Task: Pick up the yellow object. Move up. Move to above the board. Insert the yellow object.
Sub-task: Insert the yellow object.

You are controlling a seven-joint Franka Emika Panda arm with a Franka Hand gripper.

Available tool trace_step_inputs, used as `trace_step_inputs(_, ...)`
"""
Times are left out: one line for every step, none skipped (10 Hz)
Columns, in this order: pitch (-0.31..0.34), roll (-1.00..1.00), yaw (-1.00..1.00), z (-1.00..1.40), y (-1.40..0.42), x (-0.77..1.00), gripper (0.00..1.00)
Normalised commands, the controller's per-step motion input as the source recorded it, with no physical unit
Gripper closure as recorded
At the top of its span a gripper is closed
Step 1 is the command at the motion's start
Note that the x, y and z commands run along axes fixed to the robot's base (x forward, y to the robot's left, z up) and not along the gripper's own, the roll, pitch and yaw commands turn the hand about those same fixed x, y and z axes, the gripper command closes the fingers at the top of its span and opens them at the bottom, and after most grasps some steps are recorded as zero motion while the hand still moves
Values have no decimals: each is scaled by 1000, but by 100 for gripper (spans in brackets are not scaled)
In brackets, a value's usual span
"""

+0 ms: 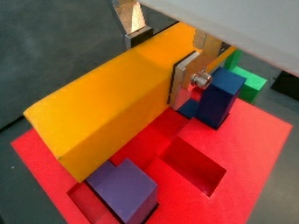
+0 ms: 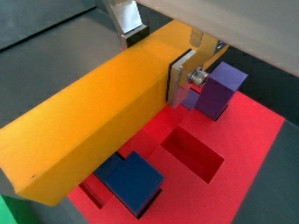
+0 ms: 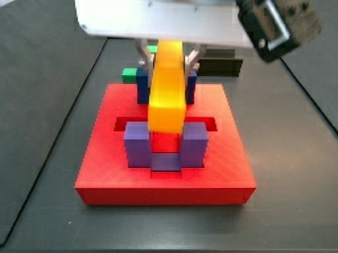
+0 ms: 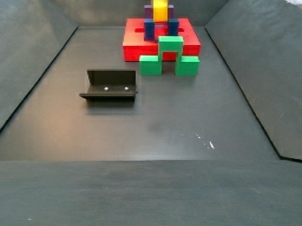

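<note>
Gripper [image 1: 163,54] sits over the red board [image 1: 251,140], at the far end of the bench [image 4: 154,124] as seen in a side view. Jaws closed on the yellow bar [image 1: 111,101]: in both wrist views one silver finger [image 1: 184,79] lies flat against the bar's long side face, and the other finger [image 2: 122,17] shows beyond the bar's top edge.

The bar [image 3: 166,89] is held on its narrow edge, long axis running front to back across the board [image 3: 165,163], above the middle. In a side view its near end hangs between two purple posts [image 3: 137,143] at the board's front; whether it touches the board I cannot tell. A blue post [image 1: 219,96] stands just beside the gripped middle in a wrist view, and an empty rectangular slot [image 1: 195,166] lies open beside the bar.

Wrist housing [image 3: 158,20] sits directly above the bar, fingers pointing down.

Off the board: green blocks [image 4: 171,55] stand a little way off one edge, and the dark fixture [image 4: 109,86] stands well apart on the bench, nearer the camera.
</note>
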Motion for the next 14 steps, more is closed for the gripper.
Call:
trace_step_inputs(-10,0,0,0,0,0,100)
trace_step_inputs(0,0,0,-69,-20,0,100)
trace_step_inputs(0,0,0,-149,-57,9,100)
trace_step_inputs(0,0,0,-174,-69,26,100)
trace_step_inputs(0,0,0,-171,-40,0,100)
trace_step_inputs(0,0,0,-183,-23,0,100)
trace_step_inputs(0,0,46,-183,-3,54,100)
trace_step_inputs(0,24,106,-151,0,123,100)
trace_step_inputs(0,37,134,-134,-6,126,100)
trace_step_inputs(0,47,146,-106,-20,109,100)
trace_step_inputs(0,70,206,-77,-46,51,100)
trace_step_inputs(0,51,194,-106,-66,0,100)
trace_step_inputs(0,23,129,-100,-80,0,100)
trace_step_inputs(0,0,66,-120,-86,0,100)
